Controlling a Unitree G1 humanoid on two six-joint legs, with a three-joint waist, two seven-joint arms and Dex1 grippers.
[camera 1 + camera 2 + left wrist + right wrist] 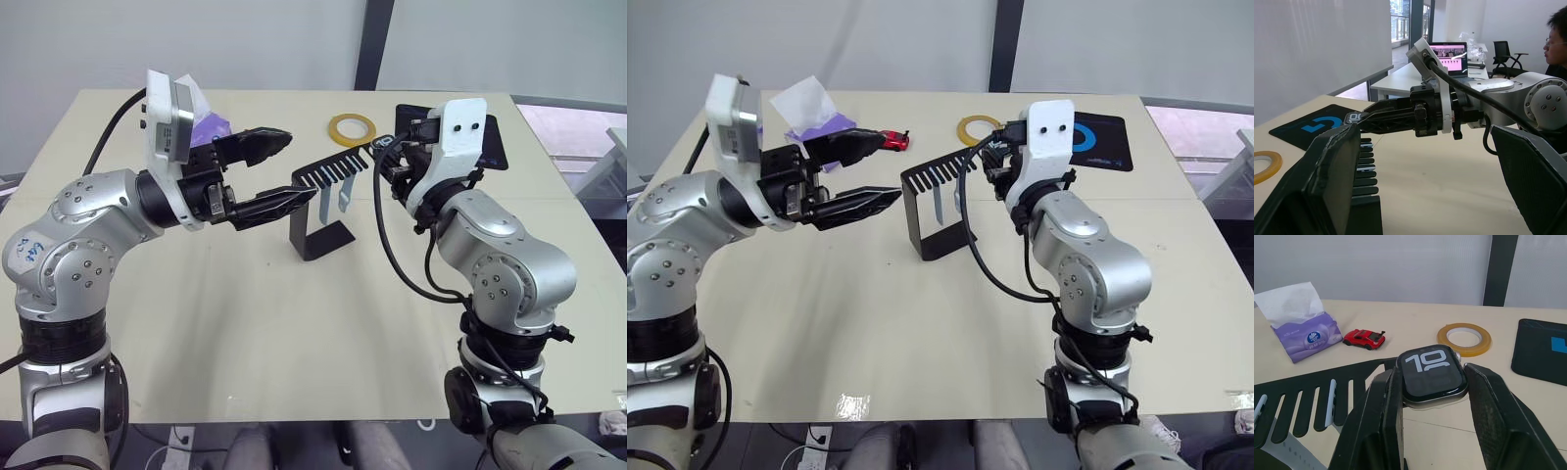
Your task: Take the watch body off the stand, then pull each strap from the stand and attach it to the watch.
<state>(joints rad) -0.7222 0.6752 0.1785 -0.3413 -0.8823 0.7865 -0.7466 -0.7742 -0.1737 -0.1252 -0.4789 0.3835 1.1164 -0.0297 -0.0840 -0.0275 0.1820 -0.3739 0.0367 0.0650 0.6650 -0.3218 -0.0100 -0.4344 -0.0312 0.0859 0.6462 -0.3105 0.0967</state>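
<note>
Two arms raised — watch body (1433, 373) pinched.

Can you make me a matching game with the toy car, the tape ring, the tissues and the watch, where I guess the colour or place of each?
Things:
1. toy car
2. tape ring
3. tissue pack
4. watch

Clues:
A. purple
B. between the right pincer's fingers
C. red
D. yellow

Pairs: 1-C, 2-D, 3-A, 4-B
</note>
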